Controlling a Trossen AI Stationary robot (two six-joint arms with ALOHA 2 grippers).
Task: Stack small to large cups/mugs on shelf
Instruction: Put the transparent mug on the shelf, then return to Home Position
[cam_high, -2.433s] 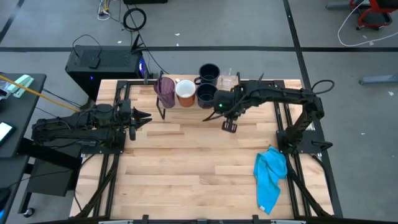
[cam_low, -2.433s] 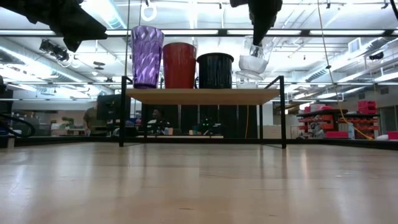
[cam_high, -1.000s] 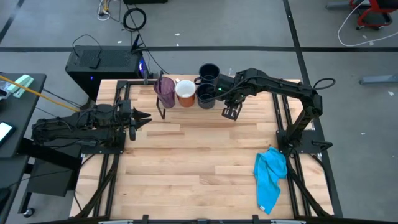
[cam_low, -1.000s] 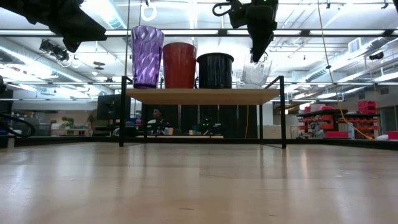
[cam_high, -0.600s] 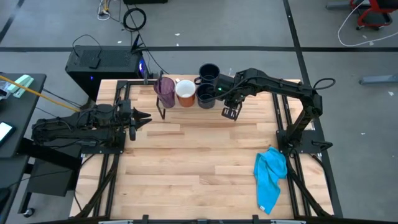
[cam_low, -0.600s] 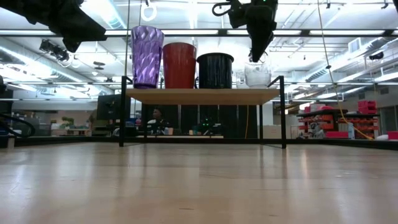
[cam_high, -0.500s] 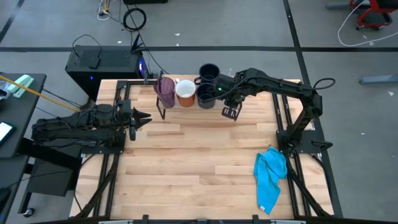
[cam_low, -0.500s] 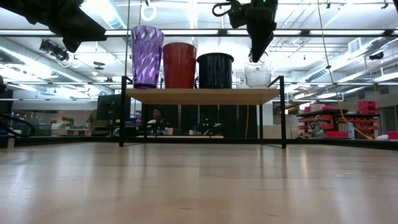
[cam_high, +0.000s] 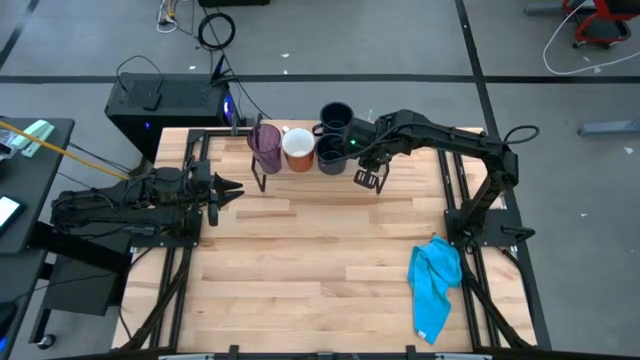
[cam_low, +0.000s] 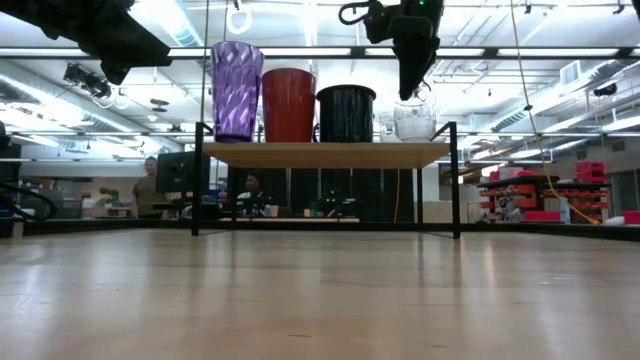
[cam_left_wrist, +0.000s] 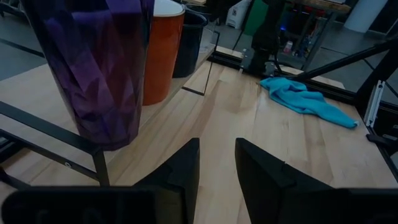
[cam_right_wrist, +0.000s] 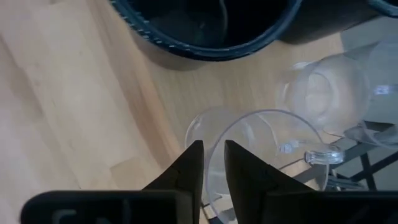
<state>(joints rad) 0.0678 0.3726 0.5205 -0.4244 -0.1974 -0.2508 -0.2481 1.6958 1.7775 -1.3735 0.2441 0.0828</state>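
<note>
On the shelf (cam_low: 320, 155) stand, from left to right, a purple tumbler (cam_low: 236, 90), a white-and-orange mug (cam_low: 288, 104), a dark navy mug (cam_low: 346, 113) and a small clear glass (cam_low: 414, 120), each on its base. My right gripper (cam_low: 405, 92) points down over the glass. In the right wrist view its fingers (cam_right_wrist: 213, 165) stand slightly open on either side of the glass's rim (cam_right_wrist: 214, 146), with a gap showing. A second clear glass (cam_right_wrist: 323, 93) stands just beyond. A second navy mug (cam_high: 336, 117) stands behind the first. My left gripper (cam_high: 235, 190) waits open at the table's left.
A bright blue cloth (cam_high: 435, 280) lies crumpled near the table's right edge. The shelf's black wire legs (cam_low: 455, 180) stand at the table's far side. The wooden tabletop (cam_high: 320, 260) stretches in front of the shelf. A person shows in the room behind (cam_low: 150, 185).
The clear glass was tilted under my right gripper a second ago. It now stands upright on the shelf's right end. My right gripper has moved toward the table's far side.
</note>
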